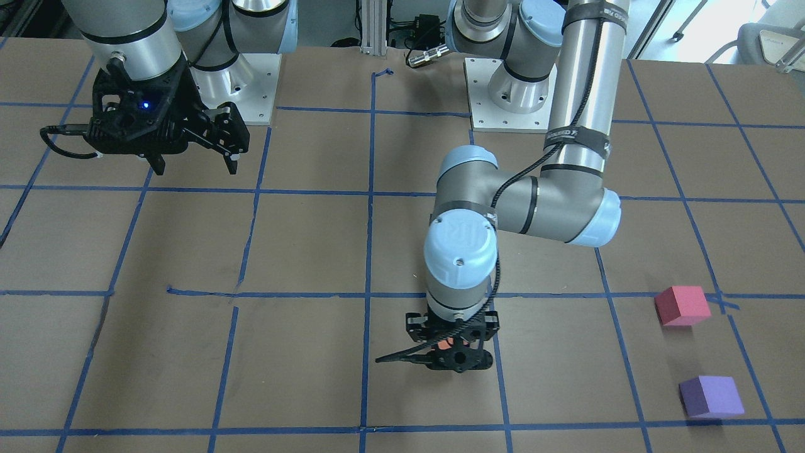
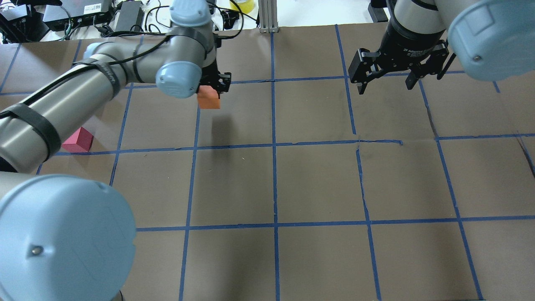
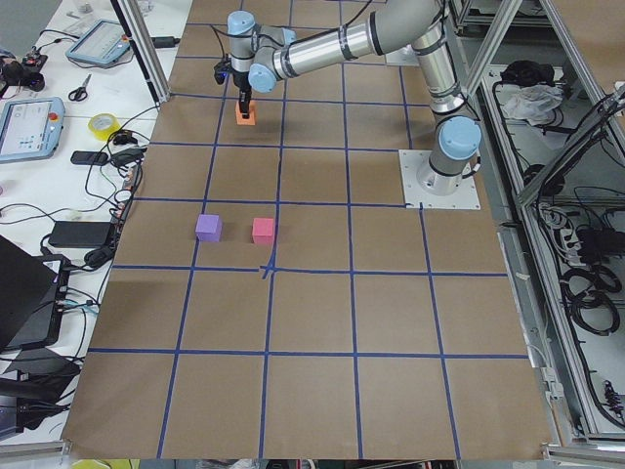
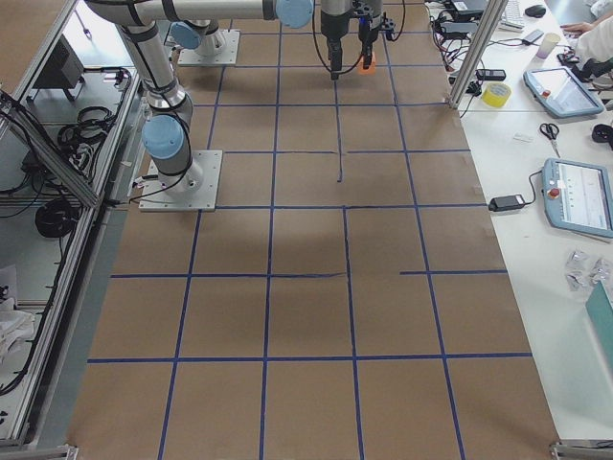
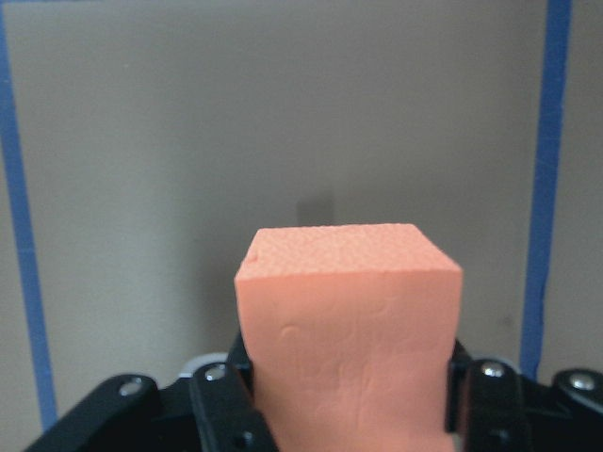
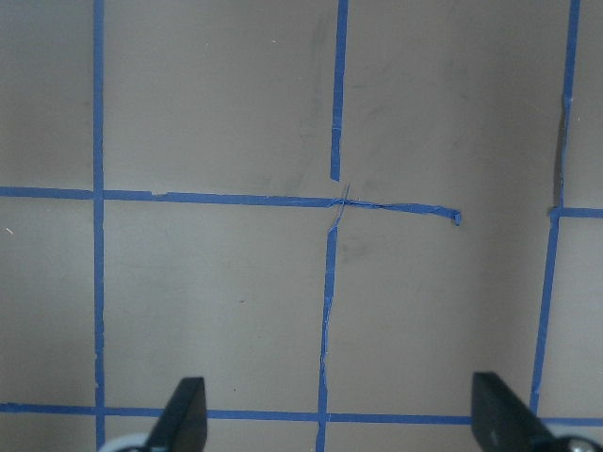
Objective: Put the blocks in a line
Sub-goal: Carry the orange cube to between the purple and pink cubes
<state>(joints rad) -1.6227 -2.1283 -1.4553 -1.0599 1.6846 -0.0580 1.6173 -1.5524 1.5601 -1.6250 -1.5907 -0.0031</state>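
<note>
One dimpled orange foam cube [image 5: 349,301], clamped in left gripper [image 5: 347,381], apparently lifted, right gripper [image 6: 341,410] spread, empty

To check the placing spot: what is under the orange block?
Beneath the orange block, held in the left hand, only bare brown table paper and blue tape lines show. The patch straight below it is covered by the block itself.

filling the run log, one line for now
left hand shut on orange block | right hand open, empty | red block, purple block on table
</note>
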